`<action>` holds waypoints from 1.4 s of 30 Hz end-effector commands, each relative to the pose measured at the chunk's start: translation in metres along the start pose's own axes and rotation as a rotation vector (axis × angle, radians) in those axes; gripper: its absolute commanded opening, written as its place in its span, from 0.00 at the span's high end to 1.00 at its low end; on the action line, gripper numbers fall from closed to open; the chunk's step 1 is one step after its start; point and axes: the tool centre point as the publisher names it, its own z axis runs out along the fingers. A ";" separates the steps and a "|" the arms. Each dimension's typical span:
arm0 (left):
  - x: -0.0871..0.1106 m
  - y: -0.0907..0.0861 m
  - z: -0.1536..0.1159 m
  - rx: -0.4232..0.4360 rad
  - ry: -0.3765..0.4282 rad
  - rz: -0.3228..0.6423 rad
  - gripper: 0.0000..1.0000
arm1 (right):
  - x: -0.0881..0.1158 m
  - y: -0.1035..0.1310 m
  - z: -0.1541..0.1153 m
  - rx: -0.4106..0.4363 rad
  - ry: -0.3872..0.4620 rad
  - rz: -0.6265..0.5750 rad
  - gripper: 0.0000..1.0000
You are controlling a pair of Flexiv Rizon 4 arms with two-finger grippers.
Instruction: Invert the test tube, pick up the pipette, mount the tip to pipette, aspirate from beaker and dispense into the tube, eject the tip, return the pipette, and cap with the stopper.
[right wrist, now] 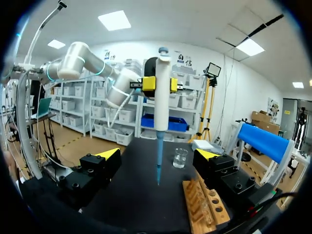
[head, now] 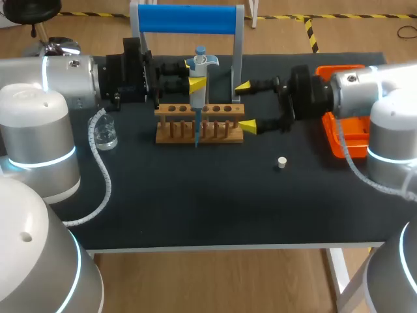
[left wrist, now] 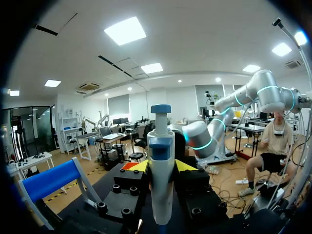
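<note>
My left gripper [head: 197, 85] is shut on the white pipette [head: 201, 62] and holds it upright. In the left wrist view the pipette [left wrist: 161, 170] stands between the yellow tips of that gripper [left wrist: 162, 166]. Its blue tip [head: 196, 134] points down over the wooden tube rack [head: 225, 134]. My right gripper [head: 245, 105] stands open at the rack's right end with nothing between its fingers. From the right wrist view, the pipette [right wrist: 161, 97] hangs ahead of the open right gripper [right wrist: 158, 154], with the rack [right wrist: 207, 202] beside it. The glass beaker [head: 104, 134] sits at the left. A white stopper [head: 282, 163] lies on the mat. I cannot make out a test tube.
A stand with a blue bar [head: 186, 19] rises behind the rack. An orange tray [head: 342, 140] lies at the right under my right arm. The beaker [right wrist: 180, 158] shows beyond the pipette in the right wrist view. The black mat's front edge [head: 215, 238] is near.
</note>
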 end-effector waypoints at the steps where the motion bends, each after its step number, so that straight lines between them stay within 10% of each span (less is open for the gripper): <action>1: 0.000 0.000 0.000 0.001 -0.001 0.001 1.00 | 0.006 0.005 0.010 -0.030 -0.004 0.013 0.00; 25: 0.000 0.000 0.000 0.001 -0.001 0.001 1.00 | -0.014 0.045 0.057 -0.118 0.007 0.073 0.31; 42: 0.000 0.000 0.000 0.001 -0.001 0.001 1.00 | -0.013 0.050 0.081 -0.115 0.031 0.096 0.33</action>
